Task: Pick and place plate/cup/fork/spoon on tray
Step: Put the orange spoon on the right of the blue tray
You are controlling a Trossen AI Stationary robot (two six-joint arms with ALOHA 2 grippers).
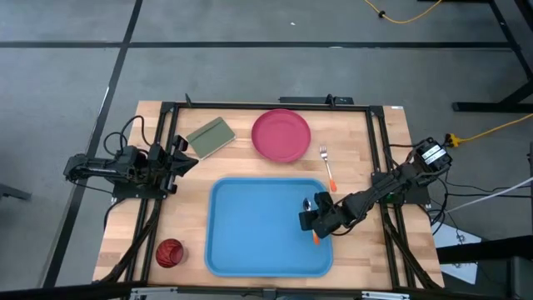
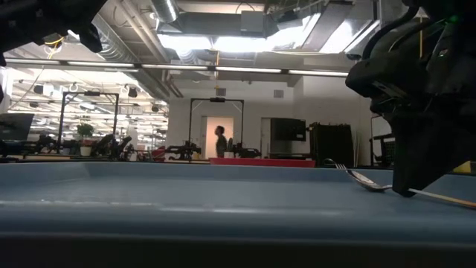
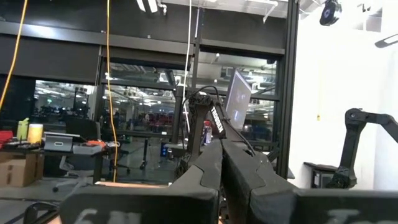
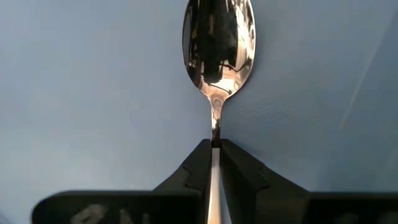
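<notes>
the counter [image 1: 391, 250] has much free wood around the blue tray [image 1: 250, 225], and the tray is mostly bare, so there is room. the plate [image 1: 281, 135], fork [image 1: 327, 169] and cup [image 1: 169, 252] lie outside it. the right claw [image 1: 315, 218] is low over the tray's right part, clamped on the spoon [image 4: 218, 43] handle, bowl just above the blue floor. i think it should lower flat, away from the raised edge, then release. the left claw [image 3: 221, 180], pressed together, waits at the counter's left side.
</notes>
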